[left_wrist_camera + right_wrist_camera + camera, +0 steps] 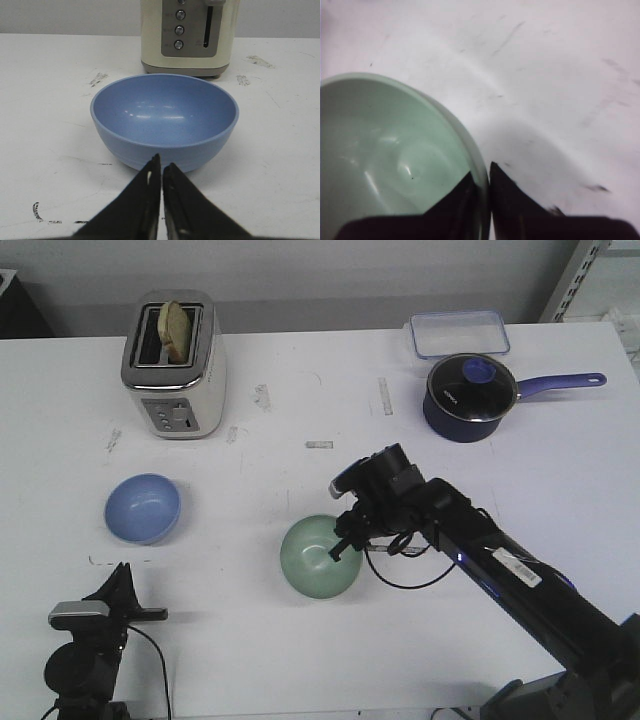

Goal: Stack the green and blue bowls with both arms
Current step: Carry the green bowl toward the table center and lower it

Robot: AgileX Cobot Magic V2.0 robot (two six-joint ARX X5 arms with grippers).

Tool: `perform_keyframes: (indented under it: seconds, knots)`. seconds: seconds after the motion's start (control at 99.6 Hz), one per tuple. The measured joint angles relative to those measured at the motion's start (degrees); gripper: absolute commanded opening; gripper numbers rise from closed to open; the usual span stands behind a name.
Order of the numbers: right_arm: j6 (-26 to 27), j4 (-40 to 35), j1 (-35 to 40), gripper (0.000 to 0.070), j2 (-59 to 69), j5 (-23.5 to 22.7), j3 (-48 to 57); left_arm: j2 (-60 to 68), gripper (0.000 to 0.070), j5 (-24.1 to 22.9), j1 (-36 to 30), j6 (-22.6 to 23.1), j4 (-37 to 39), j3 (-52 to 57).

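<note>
Nearest the surface's [300,660] front edge, left fingers [161,176] sit clenched, empty, before the blue bowl [164,119]; right fingers [481,186] pinch the green bowl's [320,557] rim.

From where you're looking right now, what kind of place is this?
Probably a robot test bench staged as a kitchen: a scuffed white table with a toaster holding bread, a lidded navy saucepan, and a clear food container.

Green bowl [320,558] upright, mid-table; blue bowl [143,507] upright, well left.
</note>
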Motion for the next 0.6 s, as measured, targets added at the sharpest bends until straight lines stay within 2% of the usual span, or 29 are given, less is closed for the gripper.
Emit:
perform_keyframes:
  seconds: [0.171, 0.271, 0.603]
  knots:
    - [0.09, 2.67, 2.62, 0.0000, 4.33, 0.26, -1.55, 0.00, 0.0002, 0.00, 0.00, 0.00, 0.02, 0.00]
    - [0.09, 3.37, 2.89, 0.0000, 6.84, 1.81, -1.55, 0.00, 0.0002, 0.00, 0.00, 0.00, 0.02, 0.00]
    - [0.09, 4.63, 2.91, 0.0010, 9.35, 1.70, -1.55, 0.00, 0.0002, 0.00, 0.00, 0.00, 0.00, 0.00]
